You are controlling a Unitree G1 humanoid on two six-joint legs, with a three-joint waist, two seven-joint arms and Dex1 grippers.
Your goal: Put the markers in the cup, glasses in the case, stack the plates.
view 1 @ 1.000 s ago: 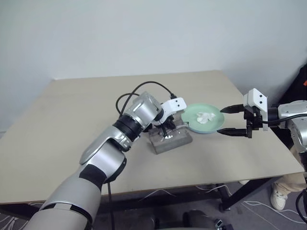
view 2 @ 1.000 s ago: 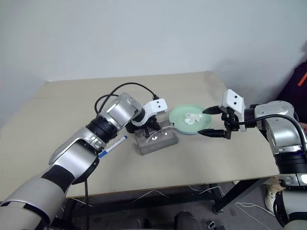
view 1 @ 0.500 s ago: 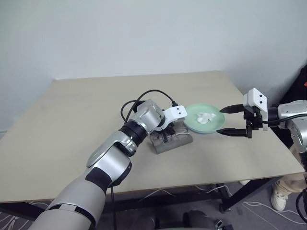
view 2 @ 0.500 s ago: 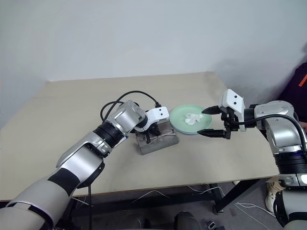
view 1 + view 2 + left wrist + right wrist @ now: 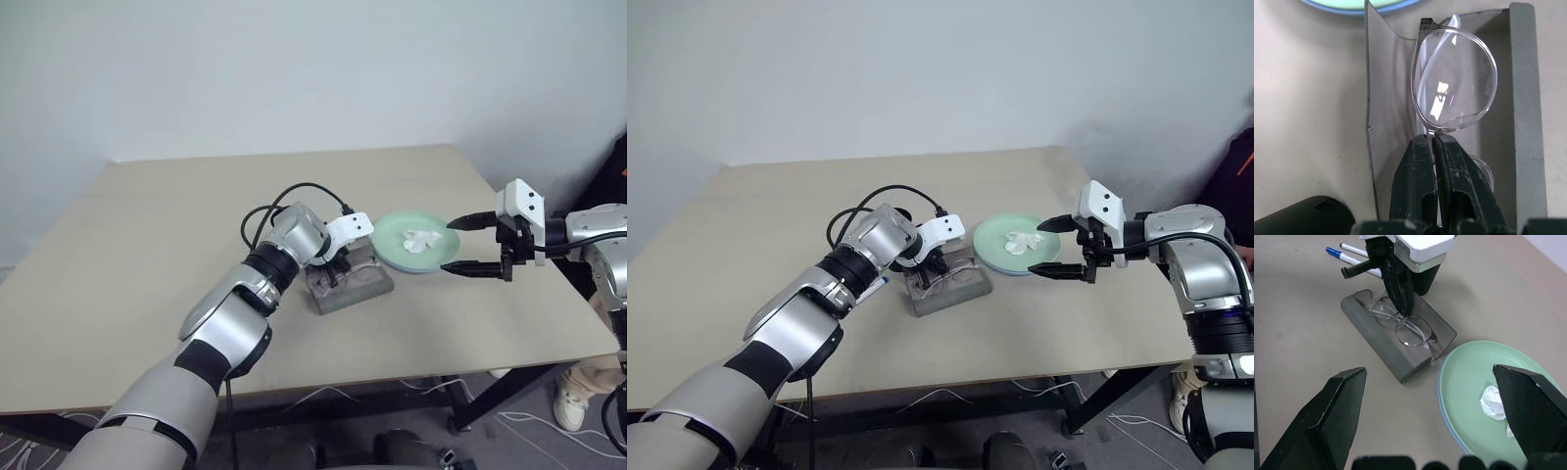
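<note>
Left gripper [image 5: 1434, 147]: fingers pinched together on the bridge of the glasses [image 5: 1454, 81], holding them inside the open case [image 5: 1525, 98]. Since a second ago the arm has swung lower and closer over the case; in the last half second it has hardly shifted.

Glasses: lying in the case's tray — one lens clear in the left wrist view, the other partly behind the fingers. From the head camera the frame shows faintly in the case.

Case: grey, lid open, on the table [image 5: 137, 255] just beside the plates, in the same spot as before.

Right gripper [image 5: 468, 243]: jaws spread wide, holding nothing, hovering at the near right edge of the plates. No change from the earlier frames.

Plates: mint green plate [image 5: 1474, 391] sits on the light blue plate [image 5: 1445, 417], whose rim peeks out beneath — already stacked. A crumpled white tissue [image 5: 1496, 404] lies on the green one.

Markers: blue-capped marker [image 5: 1344, 257] and black-capped marker [image 5: 1354, 249] lie side by side on the table to the left of the case, near the left gripper, unmoved.

Cup [image 5: 1300, 215]: a dark rounded shape beside the case in the left wrist view; I cannot tell more of it.
</note>
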